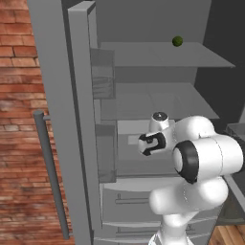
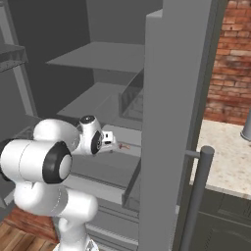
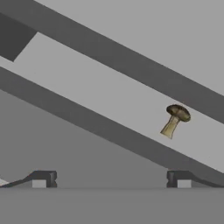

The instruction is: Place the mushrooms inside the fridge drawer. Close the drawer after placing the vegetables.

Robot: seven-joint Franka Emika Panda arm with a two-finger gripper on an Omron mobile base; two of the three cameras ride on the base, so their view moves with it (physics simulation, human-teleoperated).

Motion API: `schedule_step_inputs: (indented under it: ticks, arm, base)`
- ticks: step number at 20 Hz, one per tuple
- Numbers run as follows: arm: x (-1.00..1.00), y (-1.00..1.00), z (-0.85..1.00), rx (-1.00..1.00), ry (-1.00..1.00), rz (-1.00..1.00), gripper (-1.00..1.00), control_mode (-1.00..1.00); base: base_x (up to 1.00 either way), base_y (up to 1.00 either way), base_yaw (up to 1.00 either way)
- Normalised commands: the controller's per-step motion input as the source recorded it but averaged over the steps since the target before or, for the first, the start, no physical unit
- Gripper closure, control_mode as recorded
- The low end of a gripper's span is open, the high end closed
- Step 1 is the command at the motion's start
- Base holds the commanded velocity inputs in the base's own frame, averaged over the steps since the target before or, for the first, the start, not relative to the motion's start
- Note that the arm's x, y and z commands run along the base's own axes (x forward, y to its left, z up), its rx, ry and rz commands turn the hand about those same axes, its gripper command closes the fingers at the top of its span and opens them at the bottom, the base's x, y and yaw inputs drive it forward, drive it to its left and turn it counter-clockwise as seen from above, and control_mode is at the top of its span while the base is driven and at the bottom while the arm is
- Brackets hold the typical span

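Note:
The fridge stands open and the fridge drawer (image 2: 98,189) is pulled out below the shelves, its pale inside (image 1: 131,127) in view. My gripper (image 2: 113,143) hangs over the drawer, open and empty. In the hand view an olive-brown mushroom (image 3: 175,120) with a pale stem lies on its side on a pale grey surface, beyond and to the right of my open gripper (image 3: 111,178). The right base view shows a tiny reddish-brown mushroom (image 2: 124,145) lying just past the gripper, apparently in the drawer.
A small green ball (image 1: 177,41) sits on the upper shelf (image 1: 158,55). The open fridge door (image 1: 62,119) with ribbed bins (image 1: 103,79) stands at the left, another door (image 2: 171,122) close on the right. More closed drawers (image 1: 129,215) lie below.

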Motion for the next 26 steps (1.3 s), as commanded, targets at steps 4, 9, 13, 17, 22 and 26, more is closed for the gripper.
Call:
schedule_step_inputs:
  ticks: [4, 9, 13, 17, 22, 26]
  arm:
    - [0.69, -0.06, -0.02, 0.00, -0.08, 0.00, -1.00, -1.00]
    - [0.74, -0.06, 0.00, 0.00, -0.10, 0.00, -1.00, -1.00]
    - [0.69, -0.08, 0.00, 0.00, -0.08, 0.00, -1.00, -1.00]
    - [-0.16, -0.04, 0.00, 0.00, -0.03, 0.00, -1.00, -1.00]
    - [-0.72, -0.01, 0.20, 0.00, -0.01, 0.00, -1.00, -1.00]
    - [-0.33, 0.00, 0.60, 0.00, 0.00, 0.00, -1.00, -1.00]
  base:
    - [0.00, 0.00, 0.00]
    - [0.00, 0.00, 0.00]
    - [0.00, 0.00, 0.00]
    - [0.00, 0.00, 0.00]
    - [0.00, 0.00, 0.00]
    - [0.00, 0.00, 0.00]
